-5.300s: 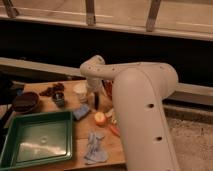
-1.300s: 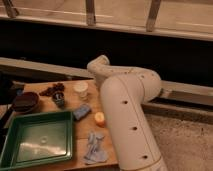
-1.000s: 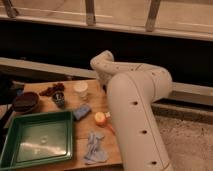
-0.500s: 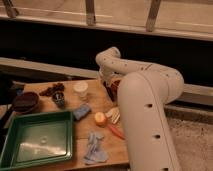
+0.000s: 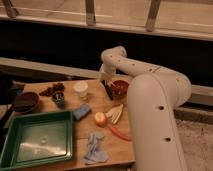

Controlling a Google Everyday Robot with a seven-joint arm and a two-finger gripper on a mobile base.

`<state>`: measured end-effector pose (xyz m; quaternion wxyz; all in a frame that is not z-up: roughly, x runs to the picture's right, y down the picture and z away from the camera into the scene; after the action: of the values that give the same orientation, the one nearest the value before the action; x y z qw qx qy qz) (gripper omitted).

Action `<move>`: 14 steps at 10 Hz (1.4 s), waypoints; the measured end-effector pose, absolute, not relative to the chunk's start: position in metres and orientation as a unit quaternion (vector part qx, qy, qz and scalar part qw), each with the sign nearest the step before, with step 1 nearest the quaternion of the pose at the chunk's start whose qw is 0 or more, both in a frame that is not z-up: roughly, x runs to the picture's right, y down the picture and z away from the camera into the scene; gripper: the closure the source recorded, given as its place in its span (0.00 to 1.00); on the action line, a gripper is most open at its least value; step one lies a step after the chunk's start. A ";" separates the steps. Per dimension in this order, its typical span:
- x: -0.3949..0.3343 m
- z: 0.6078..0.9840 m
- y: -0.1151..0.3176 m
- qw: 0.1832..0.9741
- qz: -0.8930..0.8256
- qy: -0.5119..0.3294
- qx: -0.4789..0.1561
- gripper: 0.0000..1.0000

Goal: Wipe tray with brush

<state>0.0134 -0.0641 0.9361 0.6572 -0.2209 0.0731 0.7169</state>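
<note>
Camera view: claw (image 5: pixel 104 83) low over tabletop (image 5: pixel 82 131) far side, beside red bowl (image 5: pixel 120 88); I cannot tell its opening or hold. Dark slim brush (image 5: pixel 108 92), I judge, at its lower end. Green tray (image 5: pixel 37 141) front-left, well apart.

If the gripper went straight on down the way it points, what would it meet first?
Depth is unclear, and so is whether the dark brush is held; it could meet bare table, beside the red bowl.
</note>
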 end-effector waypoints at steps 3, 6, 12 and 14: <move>-0.011 0.916 -0.068 0.679 0.694 0.055 -0.233 0.91; -0.045 0.890 -0.061 0.708 0.659 0.041 -0.252 0.91; -0.093 0.829 -0.044 0.728 0.579 -0.006 -0.367 0.91; -0.094 0.828 -0.043 0.728 0.577 -0.006 -0.370 0.91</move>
<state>-0.0938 -0.0432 0.8279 0.7281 -0.3695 -0.0061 0.5773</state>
